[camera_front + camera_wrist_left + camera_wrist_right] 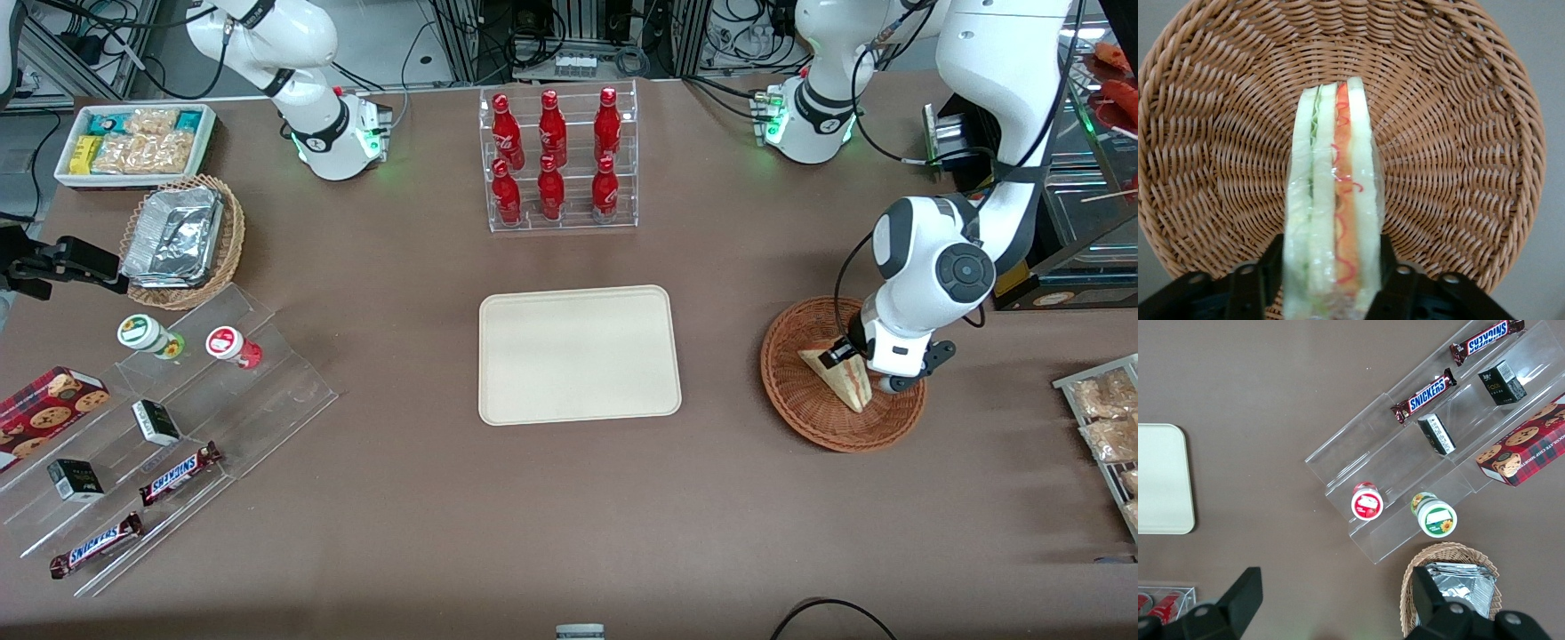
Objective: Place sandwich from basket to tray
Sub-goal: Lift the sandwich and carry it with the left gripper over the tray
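The sandwich (840, 378), a pale bread wedge with red-orange and green filling, is in the reddish-brown wicker basket (800, 400) toward the working arm's end of the table. My left gripper (855, 366) is down in the basket and closing on the sandwich. In the left wrist view the black fingers (1268, 270) stand on either side of the wedge (1331, 200), with the basket (1458, 133) weave under it. The cream-beige tray (578, 354) lies bare at the table's middle, beside the basket.
A clear rack of red bottles (556, 160) stands farther from the front camera than the tray. Toward the parked arm's end are a tan basket with foil containers (182, 236), a white snack bin (133, 142) and a clear stepped shelf with bars and cups (160, 444). Snack packets (1107, 418) lie near the basket.
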Motion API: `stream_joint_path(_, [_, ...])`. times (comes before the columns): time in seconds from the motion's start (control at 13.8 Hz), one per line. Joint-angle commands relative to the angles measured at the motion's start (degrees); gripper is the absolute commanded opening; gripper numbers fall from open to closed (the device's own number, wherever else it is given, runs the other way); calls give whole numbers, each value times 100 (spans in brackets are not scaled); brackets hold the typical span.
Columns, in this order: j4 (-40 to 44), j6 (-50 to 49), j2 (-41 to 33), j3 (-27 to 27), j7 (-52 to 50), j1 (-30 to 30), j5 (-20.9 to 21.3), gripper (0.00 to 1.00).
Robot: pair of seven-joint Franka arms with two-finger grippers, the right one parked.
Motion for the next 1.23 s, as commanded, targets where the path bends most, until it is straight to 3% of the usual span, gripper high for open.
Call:
stream_joint_path(0.0, [-37,-107,-136,-1,27,-13,-70,0])
stream_joint_path(0.43, [1174,-2038,-268,-422,378,-21,114,0])
stream_joint_path(0.65, [1641,-2708,-216,-895,835,-21,114,0])
stream_joint_path(0.94, [2238,-2842,152,-1634,793,-144,106,0])
stream_joint_path(1.16, [2818,-2850,696,-1662,417,-775,114,0])
